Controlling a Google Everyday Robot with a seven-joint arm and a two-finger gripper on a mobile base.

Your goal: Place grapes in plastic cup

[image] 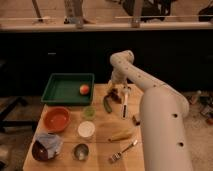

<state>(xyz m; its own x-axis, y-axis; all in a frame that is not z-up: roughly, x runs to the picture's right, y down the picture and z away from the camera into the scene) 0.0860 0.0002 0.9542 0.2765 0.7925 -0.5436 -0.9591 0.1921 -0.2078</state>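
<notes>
The robot's 1 arm (150,89) sloped up and leftward from the broad white body (162,130), which stood well to the right of the green tray (62,87). The arm bent at a rounded elbow (122,59), above and to the right of the tray's far right corner. Below the elbow the wrist (116,77) pointed steeply downward. The gripper (116,91) hung facing down just to the right of the tray's right edge, level with the tray's near half, its 2 fingers spread apart.
</notes>
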